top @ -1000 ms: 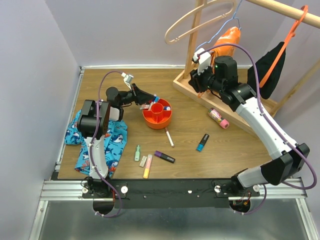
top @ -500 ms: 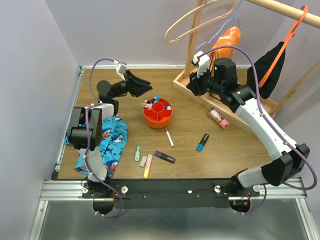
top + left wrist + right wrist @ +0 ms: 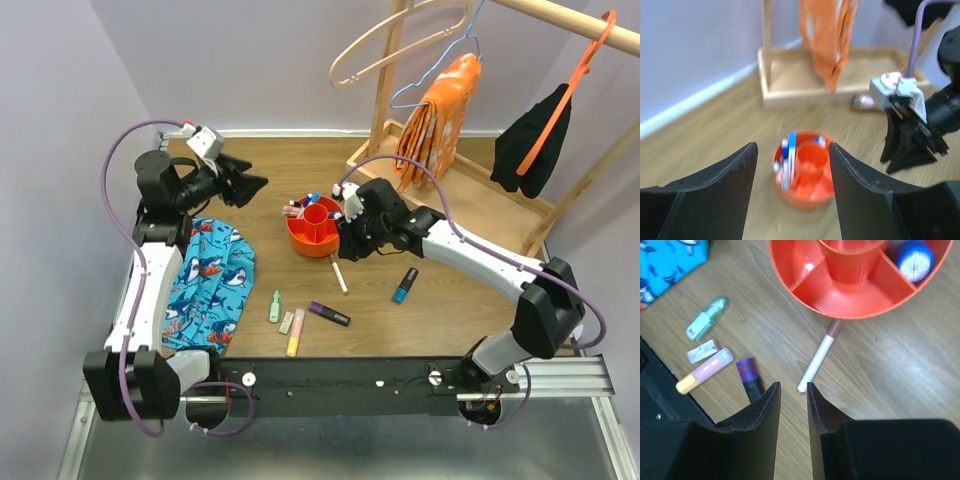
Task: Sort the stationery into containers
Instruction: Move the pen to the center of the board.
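The right gripper (image 3: 793,389) hangs empty, jaws only narrowly apart, over the near tip of the white pen (image 3: 818,359). That gap looks barely wider than the barrel, so a descent slightly off line could land a finger on it and roll it against the red-orange bowl (image 3: 837,300). The pen lies slanted ahead of the gripper, its far end at the bowl's rim. The left gripper (image 3: 243,184), spread wide and empty, is well apart.

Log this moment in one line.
left tool: open, empty | right tool: open, over slim white pen | round red-orange plastic bowl: holds blue-capped marker
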Motion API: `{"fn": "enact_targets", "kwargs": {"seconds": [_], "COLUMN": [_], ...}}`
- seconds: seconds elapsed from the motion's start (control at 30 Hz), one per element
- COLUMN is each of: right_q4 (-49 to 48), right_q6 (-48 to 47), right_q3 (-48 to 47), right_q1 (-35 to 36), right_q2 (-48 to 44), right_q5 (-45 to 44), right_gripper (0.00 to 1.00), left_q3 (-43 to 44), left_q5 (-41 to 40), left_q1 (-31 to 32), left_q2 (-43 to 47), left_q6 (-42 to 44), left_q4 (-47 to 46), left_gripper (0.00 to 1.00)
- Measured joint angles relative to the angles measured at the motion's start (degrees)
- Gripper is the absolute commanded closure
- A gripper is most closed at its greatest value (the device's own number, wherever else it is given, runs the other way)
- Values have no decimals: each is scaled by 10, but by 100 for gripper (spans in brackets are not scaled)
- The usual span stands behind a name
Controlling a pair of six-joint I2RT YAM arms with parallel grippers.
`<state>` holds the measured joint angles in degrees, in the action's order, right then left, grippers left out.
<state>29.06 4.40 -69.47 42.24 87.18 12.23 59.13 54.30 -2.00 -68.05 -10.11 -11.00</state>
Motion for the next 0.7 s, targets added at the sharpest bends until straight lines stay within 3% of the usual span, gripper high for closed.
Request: {"fn": "enact_targets", "kwargs": {"seconds": [0.1, 0.23, 0.7], "right_q4": [-14, -17, -52], "right_q6": [38, 92, 169], "right_q3": [23, 34, 30], "right_q1": [2, 6, 55], "right_q2": [18, 56, 144], "right_q5": [-15, -46, -168], "right_gripper": [58, 55, 52], "left_q3": [-17, -82, -132], "left_q5": [-48, -92, -190], "left_q1": [2, 2, 1], "left_q2": [47, 98, 189], "left_q6": [84, 129, 162], "left_q4": [150, 262, 341], "left_gripper": [30, 30, 26]}}
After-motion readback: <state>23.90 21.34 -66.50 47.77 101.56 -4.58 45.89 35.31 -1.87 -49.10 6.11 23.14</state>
